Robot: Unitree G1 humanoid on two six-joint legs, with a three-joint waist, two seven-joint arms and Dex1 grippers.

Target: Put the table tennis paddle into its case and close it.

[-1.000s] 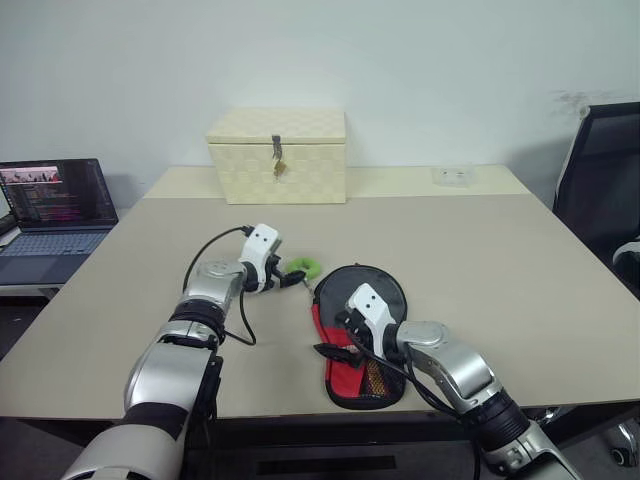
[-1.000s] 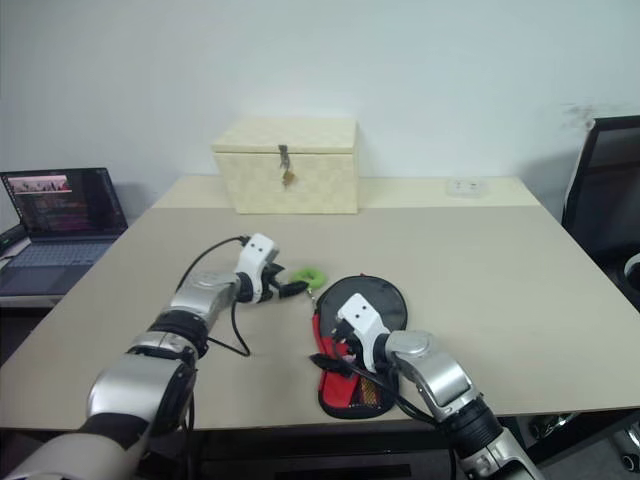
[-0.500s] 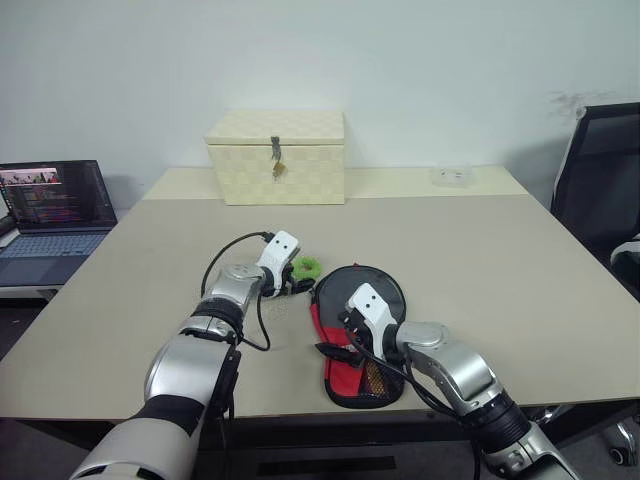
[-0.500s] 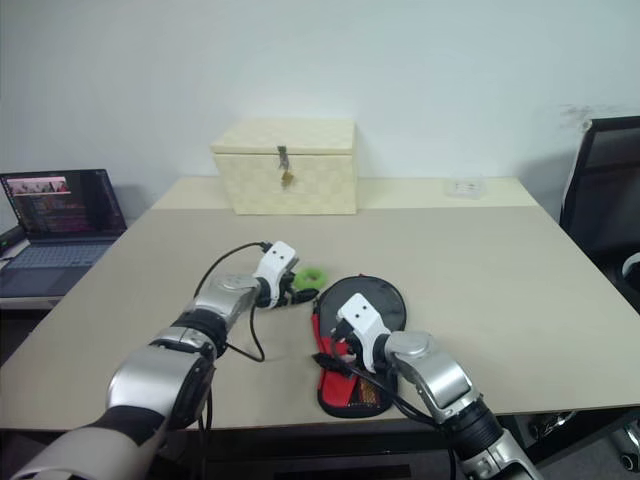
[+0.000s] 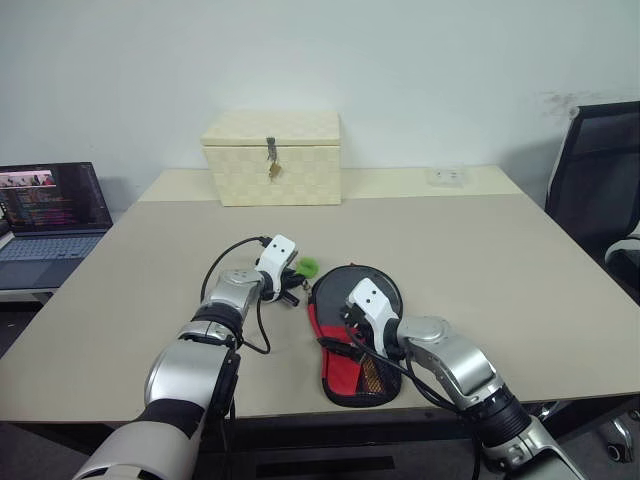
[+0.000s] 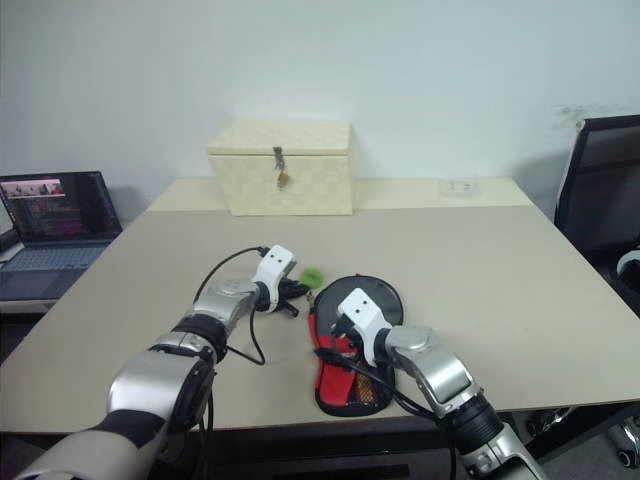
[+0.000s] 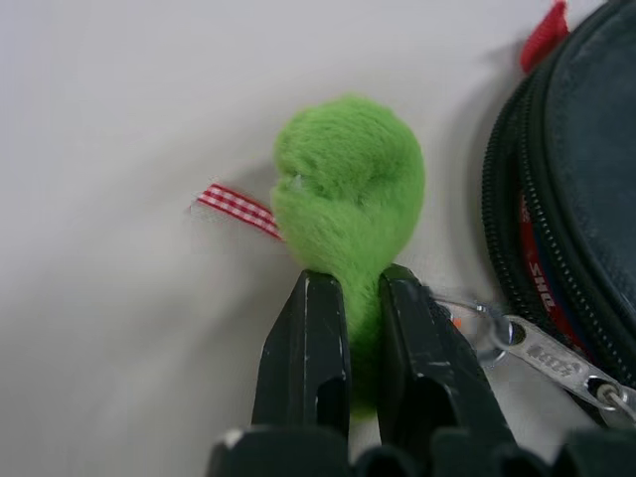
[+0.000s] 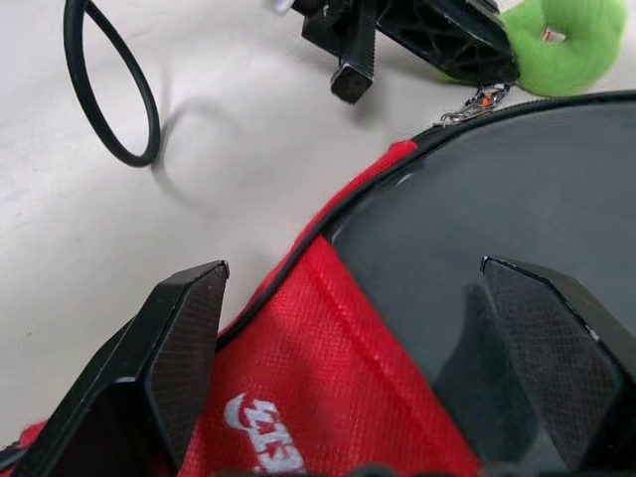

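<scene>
- L claw (image 7: 363,328) clenched on the green plush charm (image 7: 348,199); charm hangs by a small metal chain (image 7: 542,348) off the zip edge of the case (image 5: 352,335). Looks like the zip pull.
- R claw (image 8: 363,328) released, fingers spread wide, hovering over the case's red panel (image 8: 328,397) at the near-left part. Grasping nothing.
- Case lies flat on the surface (image 5: 480,250), near edge, centre-right; round end far, mesh pocket near. Black face fills the round part – paddle seems inside, but can't tell paddle rubber from case lining. Handle not visible.
- Cream woven box (image 5: 271,157) far, laptop (image 5: 45,205) far left; both well apart, no interference.
- Risks (judgement):
  - grip is on soft plush, not metal puller -> could slip out, or chain jerks, when pulled.
  - R claw not pressing case -> whole case may drag along w/ the pull instead of zip running.
  - zip could snag fabric on the curve.
</scene>
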